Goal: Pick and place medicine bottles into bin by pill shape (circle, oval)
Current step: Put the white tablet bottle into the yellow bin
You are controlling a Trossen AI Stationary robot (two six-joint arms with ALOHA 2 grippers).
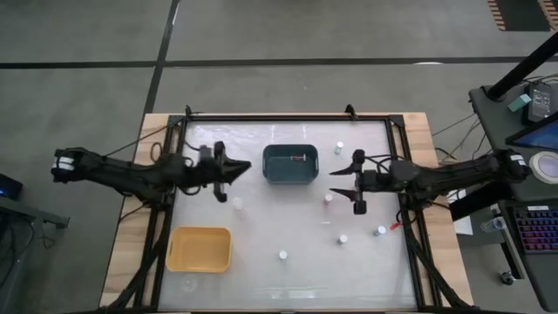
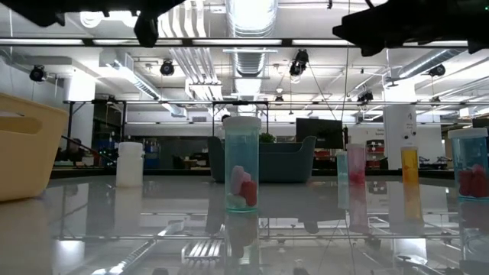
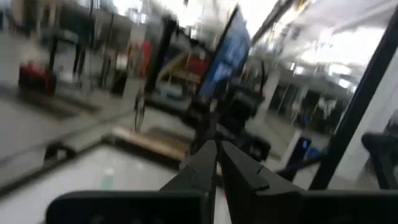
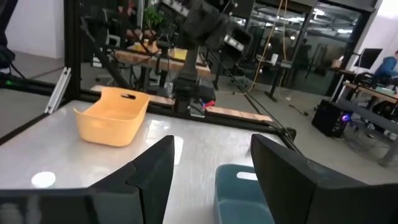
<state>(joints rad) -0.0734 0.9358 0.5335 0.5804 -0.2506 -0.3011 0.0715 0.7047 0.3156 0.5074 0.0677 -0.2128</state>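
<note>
Six small bottles [image 1: 282, 255] stand upright, caps up, spread mostly over the table's [image 1: 288, 283] right half. The dark blue bin [image 1: 290, 164] holds something small and pale; the yellow bin [image 1: 200, 249] looks bare. The left gripper [image 1: 241, 168] hangs pinched shut beside the blue bin; the right gripper [image 1: 336, 182] is half open, holding nothing.

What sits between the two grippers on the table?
In the high view, the dark blue bin lies between the left gripper and the right gripper.
</note>
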